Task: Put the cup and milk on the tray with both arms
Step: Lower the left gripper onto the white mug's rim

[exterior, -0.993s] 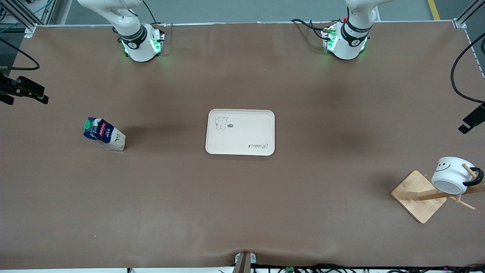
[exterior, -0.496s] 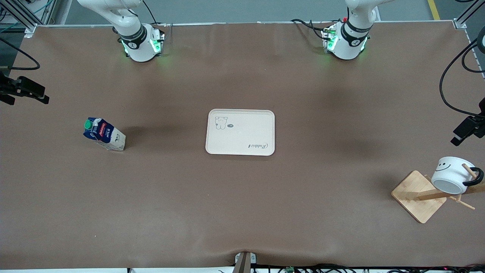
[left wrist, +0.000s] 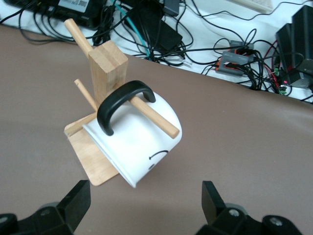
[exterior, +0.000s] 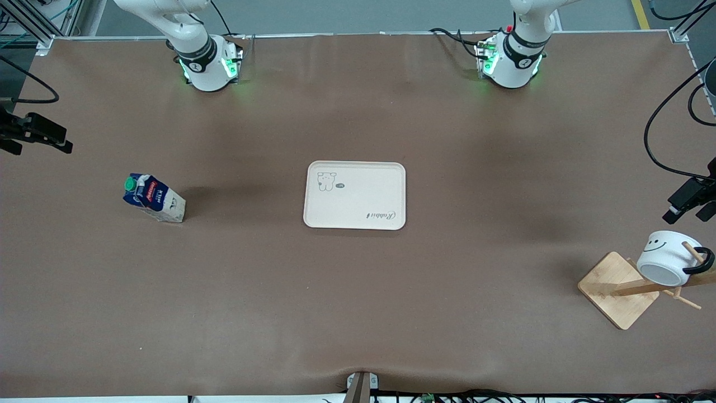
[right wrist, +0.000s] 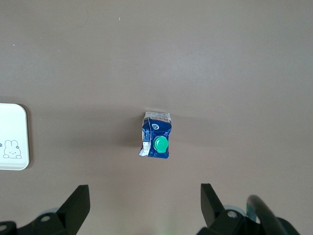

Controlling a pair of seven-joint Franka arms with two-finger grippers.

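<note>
1. The tray (exterior: 354, 195) sits bare in the middle of the worktop (exterior: 358, 291). Nothing is on it yet, so both jobs are left to do.
2. The cup (left wrist: 139, 147) hangs by its handle on a wooden stand (left wrist: 105, 68), just under the left pincer (left wrist: 144, 208). Its fingers are wide apart and hold nothing.
3. The milk (right wrist: 156, 141) stands on the worktop, well below the right pincer (right wrist: 144, 208), which is spread apart and holds nothing too.
</note>
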